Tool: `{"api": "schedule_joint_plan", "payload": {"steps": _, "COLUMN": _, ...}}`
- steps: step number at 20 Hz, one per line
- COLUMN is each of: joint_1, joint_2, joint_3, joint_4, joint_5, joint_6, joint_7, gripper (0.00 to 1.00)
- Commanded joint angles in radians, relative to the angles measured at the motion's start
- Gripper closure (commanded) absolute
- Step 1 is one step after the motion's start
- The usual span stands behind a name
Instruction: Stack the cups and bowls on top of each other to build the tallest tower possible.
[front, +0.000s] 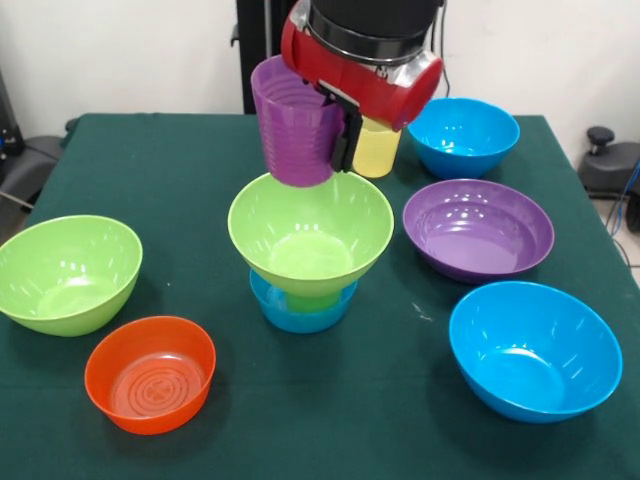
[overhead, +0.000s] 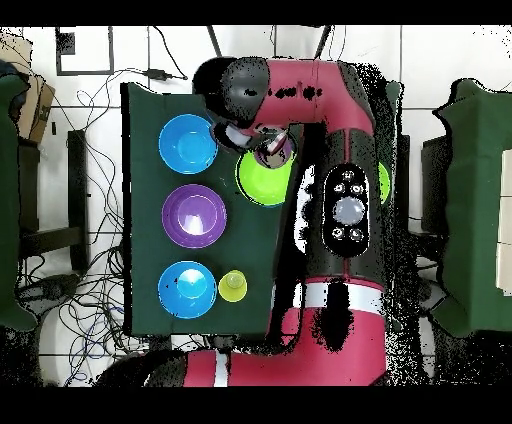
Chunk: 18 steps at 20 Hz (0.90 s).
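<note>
Your gripper (front: 335, 125) hung above the middle of the worktop (front: 320, 420) with the purple cup (front: 297, 125) clamped upright in its jaws, which were closed on the cup's right wall. The cup's base sat just over the far rim of the lime green bowl (front: 311, 232); whether it touched that rim could not be told from the front view.

That green bowl rested on the green cup (front: 312, 298), which stood inside the small blue bowl (front: 300, 312) on the cloth: a three-piece tower.

The yellow cup (front: 377, 148) stood behind the gripper, partly hidden, just beside the far blue bowl (front: 463, 135). The wide purple bowl (front: 478, 230) lay to the tower's right, with a large blue bowl (front: 534, 348) nearer the camera. A second lime green bowl (front: 66, 272) sat at the left, the small orange bowl (front: 150, 373) just in front of it.

From overhead your arm (overhead: 335, 190) covered part of the tower; only part of the green bowl showed
</note>
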Motion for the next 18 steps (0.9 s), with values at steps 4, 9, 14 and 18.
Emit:
{"api": "schedule_joint_plan", "payload": {"steps": 4, "joint_1": 0.027, "joint_2": 0.069, "joint_3": 0.084, "joint_4": -0.007, "joint_5": -0.014, "joint_6": -0.003, "joint_7": -0.103, "gripper": 1.0}}
{"api": "schedule_joint_plan", "payload": {"steps": 9, "joint_1": 0.026, "joint_2": 0.086, "joint_3": 0.075, "joint_4": -0.003, "joint_5": -0.02, "joint_6": -0.029, "joint_7": -0.103, "gripper": 1.0}}
{"api": "schedule_joint_plan", "payload": {"steps": 14, "joint_1": 0.021, "joint_2": 0.086, "joint_3": 0.067, "joint_4": 0.024, "joint_5": -0.023, "joint_6": -0.064, "joint_7": -0.104, "gripper": 1.0}}
{"api": "schedule_joint_plan", "payload": {"steps": 18, "joint_1": 0.019, "joint_2": 0.085, "joint_3": 0.063, "joint_4": 0.05, "joint_5": -0.028, "joint_6": -0.104, "joint_7": -0.106, "gripper": 1.0}}
